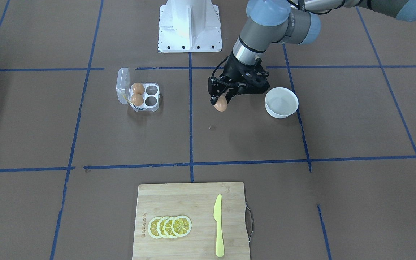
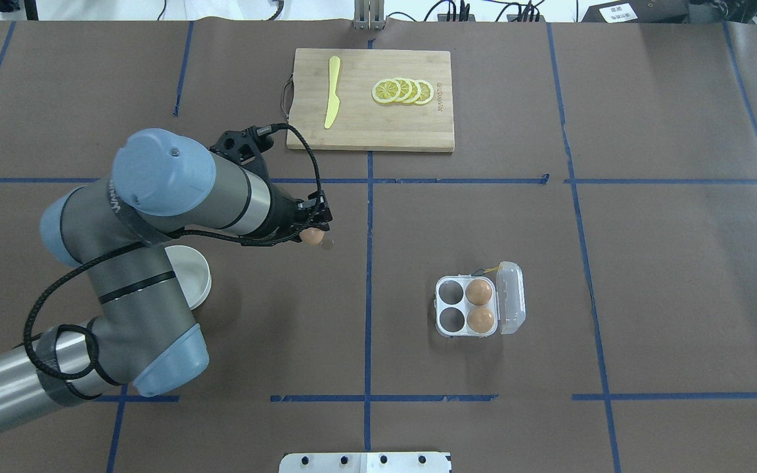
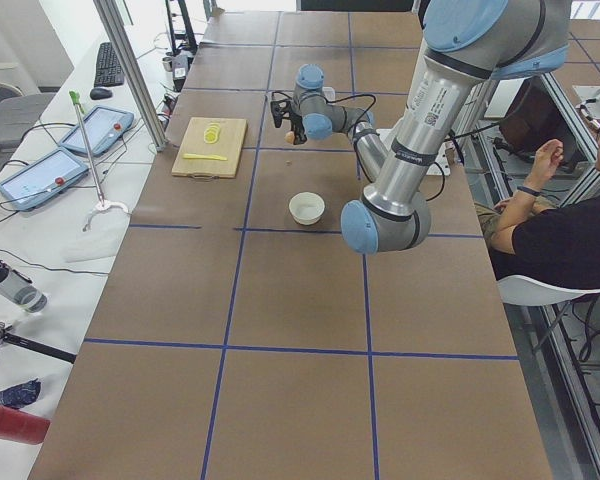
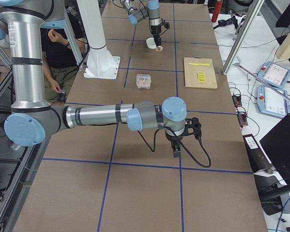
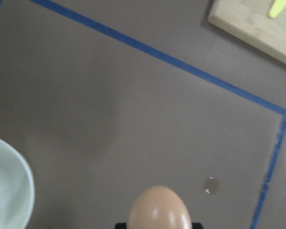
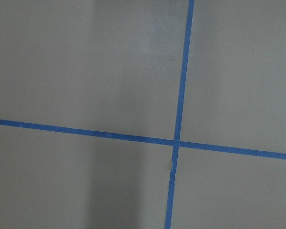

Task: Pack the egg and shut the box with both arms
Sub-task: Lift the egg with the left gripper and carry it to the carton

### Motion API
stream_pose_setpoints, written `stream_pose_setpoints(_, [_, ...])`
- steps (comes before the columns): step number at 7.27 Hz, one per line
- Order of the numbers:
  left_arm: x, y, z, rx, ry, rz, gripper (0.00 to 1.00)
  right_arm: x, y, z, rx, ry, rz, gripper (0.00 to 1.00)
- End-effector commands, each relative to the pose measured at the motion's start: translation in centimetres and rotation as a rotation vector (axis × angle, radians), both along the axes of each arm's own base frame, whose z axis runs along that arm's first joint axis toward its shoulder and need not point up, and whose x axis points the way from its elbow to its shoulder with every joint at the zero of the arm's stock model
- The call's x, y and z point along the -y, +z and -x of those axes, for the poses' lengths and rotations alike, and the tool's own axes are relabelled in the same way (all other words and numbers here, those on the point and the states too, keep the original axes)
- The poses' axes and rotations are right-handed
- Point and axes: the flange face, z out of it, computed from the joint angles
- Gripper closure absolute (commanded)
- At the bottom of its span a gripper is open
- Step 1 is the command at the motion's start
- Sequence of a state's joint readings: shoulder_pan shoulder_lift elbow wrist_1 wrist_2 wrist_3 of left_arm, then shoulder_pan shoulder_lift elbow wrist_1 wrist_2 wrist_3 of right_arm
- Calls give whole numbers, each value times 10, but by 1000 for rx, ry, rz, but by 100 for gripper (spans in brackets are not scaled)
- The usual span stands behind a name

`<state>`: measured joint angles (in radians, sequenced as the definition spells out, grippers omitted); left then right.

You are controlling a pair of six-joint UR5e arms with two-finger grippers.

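Overhead exterior has the left gripper (image 2: pixel 313 228) clamped on the egg (image 2: pixel 312 236), pinching it by its upper part so the rounded end hangs free below, which should let it settle into a cell without the tool fouling the walls; the egg is carried in the air above the table (image 2: pixel 681 295), just past the bowl (image 2: pixel 202 276) and well apart from the box (image 2: pixel 470 332); the left wrist view agrees, with the egg at the bottom edge, the bowl's rim at the left and only bare table beneath; the box lies with its lid (image 2: pixel 510 297) swung open to the side away from this arm, so the cells face up and the way in is clear; two packed eggs (image 2: pixel 479 291) fill the cells next to the lid, leaving the two empty cells (image 2: pixel 451 318) on the nearer side, probably the easier ones to reach; the right gripper (image 4: pixel 177 151) shows only in the exterior right view, pointing down over bare table far from the box, and I cannot tell whether it is apart or together; it seems parked until the lid needs closing; the board (image 2: pixel 378 135) with its knife (image 2: pixel 332 92) and lemon slices (image 2: pixel 403 91) sits at the far edge, out of the way
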<state>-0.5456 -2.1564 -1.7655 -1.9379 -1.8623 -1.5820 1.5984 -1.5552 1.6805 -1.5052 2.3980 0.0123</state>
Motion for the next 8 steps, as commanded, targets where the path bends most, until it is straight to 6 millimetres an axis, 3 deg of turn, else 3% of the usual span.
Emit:
stream_pose_setpoints(1, [-16, -41, -47, -69, 39, -49, 100, 0, -1, 1, 13, -3, 0, 0])
stream_pose_setpoints(2, [-25, -46, -70, -63, 65, -45, 100, 0, -1, 1, 18, -3, 2, 0])
stream_pose_setpoints(4, [-50, -79, -103, -90, 109, -43, 100, -1, -1, 2, 24, -5, 3, 0])
stream_pose_setpoints(5, [-62, -95, -134, -89, 77, -31, 100, -1, -1, 2, 24, -5, 5, 0])
stream_pose_setpoints(6, [-70, -102, -147, -91, 69, -41, 100, -1, -1, 2, 24, -5, 5, 0])
stream_pose_setpoints(8, [-68, -92, -157, -83, 71, -39, 100, -1, -2, 2, 27, -5, 5, 0])
